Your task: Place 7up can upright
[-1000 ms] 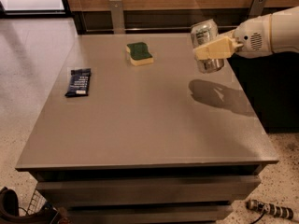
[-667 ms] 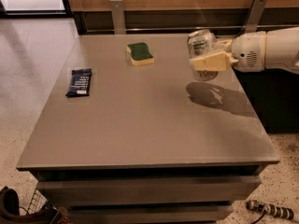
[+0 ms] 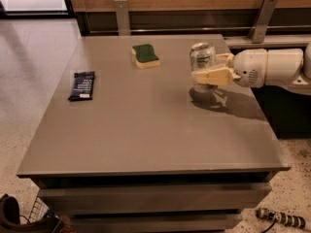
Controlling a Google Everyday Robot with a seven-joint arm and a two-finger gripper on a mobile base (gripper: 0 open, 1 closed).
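Observation:
The 7up can (image 3: 202, 58) is a silvery drink can, upright, at the right side of the grey table (image 3: 146, 125), its base at or just above the surface. My gripper (image 3: 210, 72) reaches in from the right on a white arm (image 3: 272, 68). Its cream fingers (image 3: 214, 75) are shut on the can around its lower half. The can's bottom edge shows just below the fingers, but I cannot tell whether it rests on the table.
A green-and-yellow sponge (image 3: 145, 56) lies at the back middle of the table. A dark snack packet (image 3: 82, 85) lies near the left edge. Metal posts (image 3: 122, 16) and a wooden wall stand behind the table. The table's right edge is close under the arm.
The gripper has carried the can leftward and down toward the table, and the can has turned from tilted to upright.

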